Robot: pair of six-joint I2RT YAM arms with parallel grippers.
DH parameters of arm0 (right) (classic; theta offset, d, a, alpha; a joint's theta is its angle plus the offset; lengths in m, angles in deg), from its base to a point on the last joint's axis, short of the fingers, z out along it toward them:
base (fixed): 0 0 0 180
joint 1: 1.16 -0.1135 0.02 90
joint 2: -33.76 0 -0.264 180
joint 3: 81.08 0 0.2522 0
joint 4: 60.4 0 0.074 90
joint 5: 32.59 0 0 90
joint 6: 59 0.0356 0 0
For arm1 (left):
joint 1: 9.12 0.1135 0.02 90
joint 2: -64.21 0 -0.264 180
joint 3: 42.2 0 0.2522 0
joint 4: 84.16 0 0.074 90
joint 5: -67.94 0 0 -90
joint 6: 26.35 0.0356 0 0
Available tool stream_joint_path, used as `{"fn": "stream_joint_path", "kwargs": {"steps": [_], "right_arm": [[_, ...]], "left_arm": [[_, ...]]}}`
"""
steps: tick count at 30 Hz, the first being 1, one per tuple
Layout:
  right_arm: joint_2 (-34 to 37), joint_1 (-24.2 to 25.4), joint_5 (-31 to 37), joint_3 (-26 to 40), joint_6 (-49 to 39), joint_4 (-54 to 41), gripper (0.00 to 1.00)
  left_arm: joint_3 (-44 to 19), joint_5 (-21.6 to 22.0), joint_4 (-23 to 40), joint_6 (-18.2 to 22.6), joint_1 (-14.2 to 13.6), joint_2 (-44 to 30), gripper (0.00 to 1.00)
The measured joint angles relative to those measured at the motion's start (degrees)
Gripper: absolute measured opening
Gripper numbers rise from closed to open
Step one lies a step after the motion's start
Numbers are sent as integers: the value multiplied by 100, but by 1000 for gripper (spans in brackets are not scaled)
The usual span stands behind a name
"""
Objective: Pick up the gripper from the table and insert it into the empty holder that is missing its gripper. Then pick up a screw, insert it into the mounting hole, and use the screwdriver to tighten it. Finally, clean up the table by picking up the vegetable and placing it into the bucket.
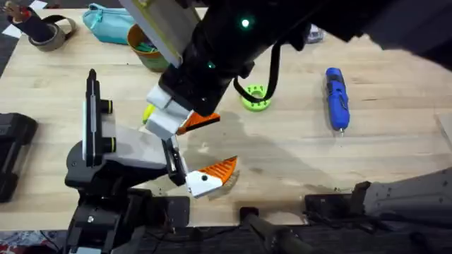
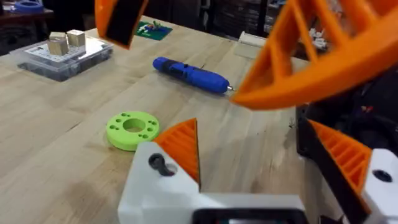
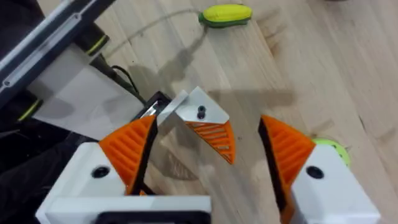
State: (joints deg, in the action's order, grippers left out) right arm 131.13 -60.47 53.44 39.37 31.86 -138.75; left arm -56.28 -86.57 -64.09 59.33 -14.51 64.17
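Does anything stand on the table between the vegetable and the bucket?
Nothing visible lies on the wood between the vegetable and the bucket. A dark arm hangs over the table beside that path and hides part of the bucket.

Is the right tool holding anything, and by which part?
Nothing is held. The right tool is open over the ribbed orange finger on its white plastic base, with gaps on both sides.
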Motion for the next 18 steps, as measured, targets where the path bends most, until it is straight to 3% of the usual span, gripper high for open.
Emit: {"fn": "stream_joint_path", "kwargs": {"steps": [9, 10, 12, 18], "right_arm": [[384, 62, -2, 0, -2, 36, 898], [503, 80, -1, 0, 2, 49, 820], [539, 83, -2, 0, -2, 50, 754], [542, 80, -2, 0, 17, -22, 719]], "left_arm": [[0, 0, 0, 0, 0, 1, 986], [0, 0, 0, 0, 0, 1, 986], [0, 0, 0, 0, 0, 0, 986], [0, 0, 0, 0, 0, 1, 986]]}}
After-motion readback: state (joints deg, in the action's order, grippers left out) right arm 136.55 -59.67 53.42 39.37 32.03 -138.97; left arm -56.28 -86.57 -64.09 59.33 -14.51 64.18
